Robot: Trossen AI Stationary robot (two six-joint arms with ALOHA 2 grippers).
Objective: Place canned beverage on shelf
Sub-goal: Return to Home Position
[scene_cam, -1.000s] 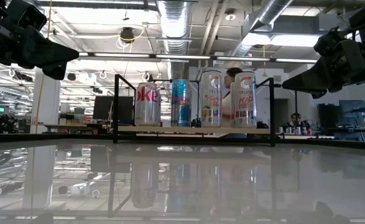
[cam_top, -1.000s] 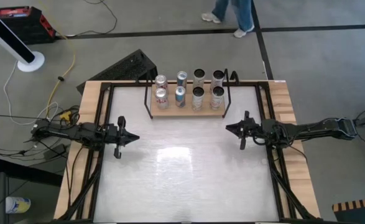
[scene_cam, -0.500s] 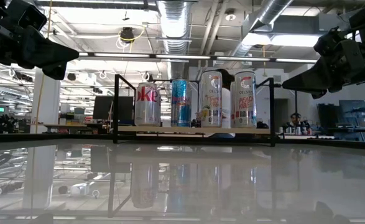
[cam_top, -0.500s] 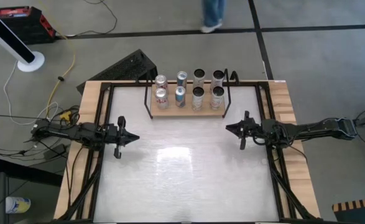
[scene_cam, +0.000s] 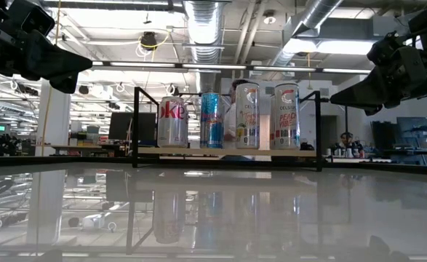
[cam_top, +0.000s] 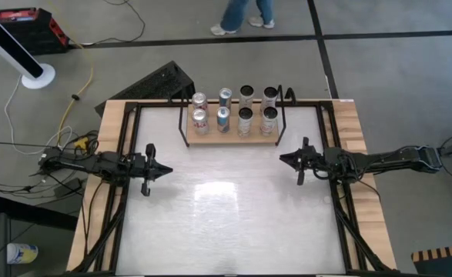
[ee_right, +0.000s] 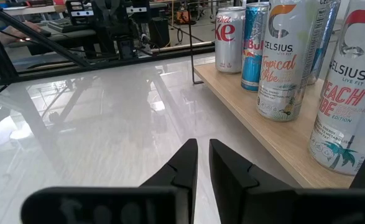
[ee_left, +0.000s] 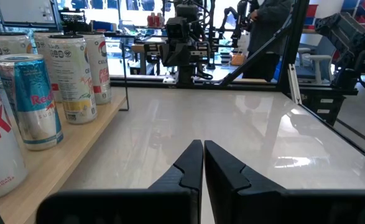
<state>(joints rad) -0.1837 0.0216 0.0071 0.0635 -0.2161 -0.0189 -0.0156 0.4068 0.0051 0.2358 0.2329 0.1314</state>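
From above, the shelf (cam_top: 229, 138) is seen at the middle of the desk's (cam_top: 233, 223) far edge, with eight cans (cam_top: 245, 115) stood on it in two rows of four. The left claw (cam_top: 166, 169) is held over the desk's left side and the right claw (cam_top: 282, 158) over its right side, both apart from the shelf. At desk level, four cans are seen upright across the board. In the left wrist view, the fingers (ee_left: 191, 165) are seen pressed together, and in the right one slightly apart, with nothing held.
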